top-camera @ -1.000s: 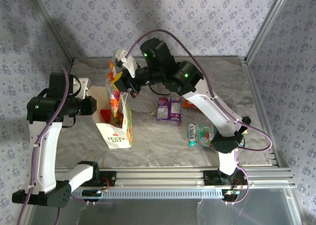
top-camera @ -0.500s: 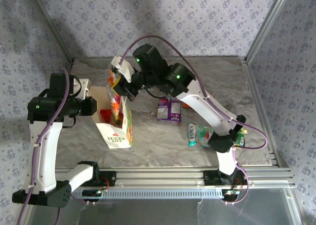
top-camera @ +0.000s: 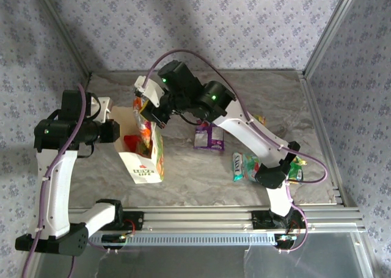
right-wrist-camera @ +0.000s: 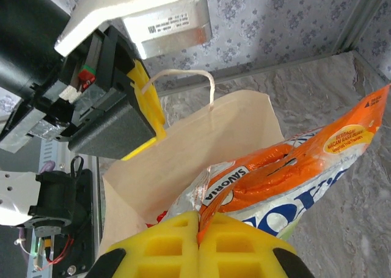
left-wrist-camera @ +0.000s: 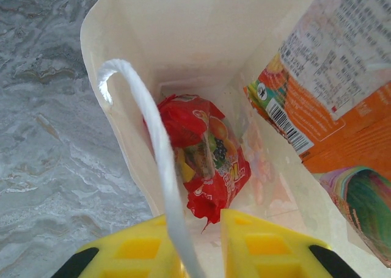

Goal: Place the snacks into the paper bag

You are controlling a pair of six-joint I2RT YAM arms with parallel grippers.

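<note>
The worktop (top-camera: 183, 186) carries everything. Toward nine o'clock from its middle in the top view stands the paper bag (top-camera: 146, 162), upright with its mouth open. Our left hand (left-wrist-camera: 201, 229) comes in from the bag's nine o'clock side and is pinched narrow on the bag's wall at the rim, with the cord handle (left-wrist-camera: 153, 131) running between its fingers; that grip holds the mouth spread. Our right hand (right-wrist-camera: 198, 226) reaches across from three o'clock and is clamped tight on the edge of the orange packet (right-wrist-camera: 305, 162). The packet hangs tilted over the three o'clock side of the mouth, though we cannot tell how far its lower end sits inside. A red packet (left-wrist-camera: 204, 156) lies at the bottom of the bag. Well apart from the bag, at three to four o'clock on the worktop, the purple packet (top-camera: 209, 135) and the teal-green packet (top-camera: 244, 166) lie flat and wait their turn. We judge the step in hand to be dropping the orange packet in. To do it well, we should turn the packet nearer to upright so that it slips past the rim rather than bridging it. We should then bring it toward the middle of the mouth, clear of the cord handle, and lower it until most of it is below the rim before we let go. Meanwhile the left hand should hold firm, since a push on the thin wall could fold or tip the bag.
</note>
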